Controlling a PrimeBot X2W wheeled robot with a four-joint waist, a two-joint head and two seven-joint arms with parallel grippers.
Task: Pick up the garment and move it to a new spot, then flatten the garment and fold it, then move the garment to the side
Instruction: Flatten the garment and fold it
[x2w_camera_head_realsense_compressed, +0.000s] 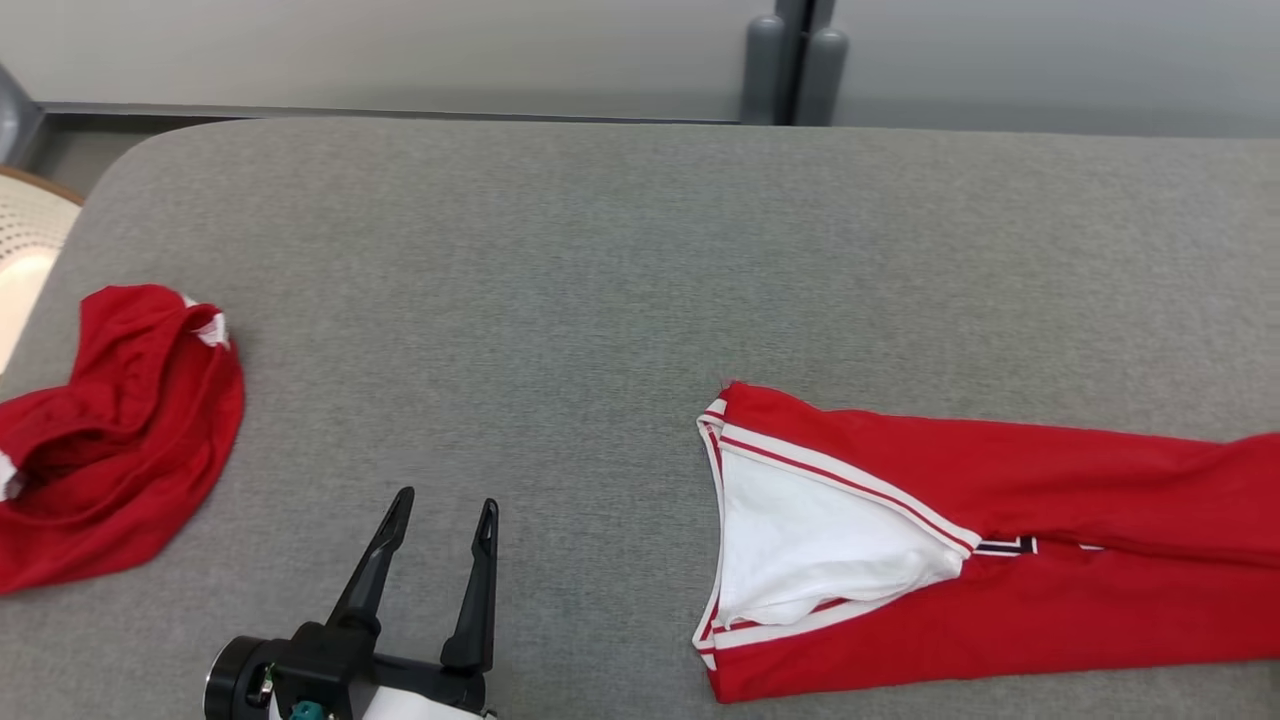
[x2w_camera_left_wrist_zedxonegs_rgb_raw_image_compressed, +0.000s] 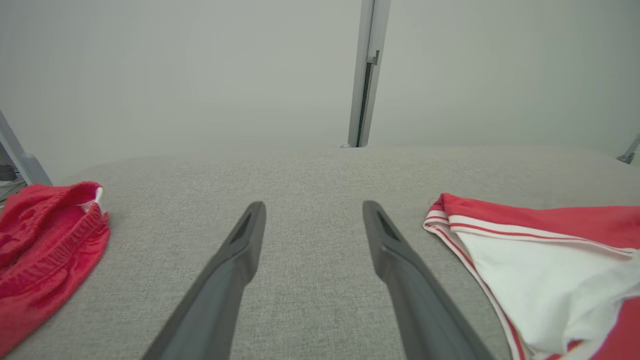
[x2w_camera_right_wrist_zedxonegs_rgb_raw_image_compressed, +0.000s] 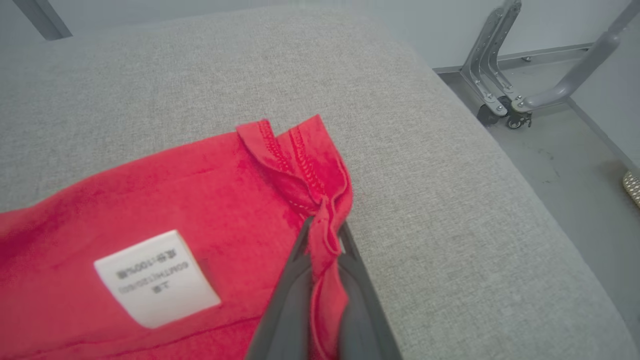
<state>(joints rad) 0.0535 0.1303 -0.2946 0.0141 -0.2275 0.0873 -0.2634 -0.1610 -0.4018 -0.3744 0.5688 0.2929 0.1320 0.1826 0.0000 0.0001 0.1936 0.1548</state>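
Bench (x2w_camera_head_realsense_compressed: 600, 280), grey woven cloth top with a rounded far-left corner, carrying two pieces of clothing that lie well apart. First we list the red V-neck garment (x2w_camera_head_realsense_compressed: 1050, 520): it lies stretched flat along the right part of the bench in the head view and runs out past the right edge of that view. Its neck opening faces the middle of the bench, edged with striped trim (x2w_camera_head_realsense_compressed: 850, 478) in white and red, and white lining (x2w_camera_head_realsense_compressed: 810, 540) shows inside the opening. In the left wrist view we find the same garment (x2w_camera_left_wrist_zedxonegs_rgb_raw_image_compressed: 550, 220) at the right, neck end nearest the fingers but apart from them. Next, the crumpled red garment (x2w_camera_head_realsense_compressed: 110, 440) sits in a loose heap at the near left of the bench; a gathered elastic band shows along its edge (x2w_camera_left_wrist_zedxonegs_rgb_raw_image_compressed: 40, 240). The left gripper (x2w_camera_head_realsense_compressed: 446, 498) stands between the two pieces with its fingers spread wide and nothing between them (x2w_camera_left_wrist_zedxonegs_rgb_raw_image_compressed: 314, 205). The right gripper (x2w_camera_right_wrist_zedxonegs_rgb_raw_image_compressed: 326, 230) has its fingers pressed together on a bunched fold at the stitched hem corner of the V-neck garment (x2w_camera_right_wrist_zedxonegs_rgb_raw_image_compressed: 175, 200), near the bench's right edge. We also note a white care label (x2w_camera_right_wrist_zedxonegs_rgb_raw_image_compressed: 157, 277) lying on the red cloth beside that grip. Beyond the bench edge we see grey floor (x2w_camera_right_wrist_zedxonegs_rgb_raw_image_compressed: 575, 165) and a metal frame (x2w_camera_right_wrist_zedxonegs_rgb_raw_image_compressed: 500, 95) on a caster.
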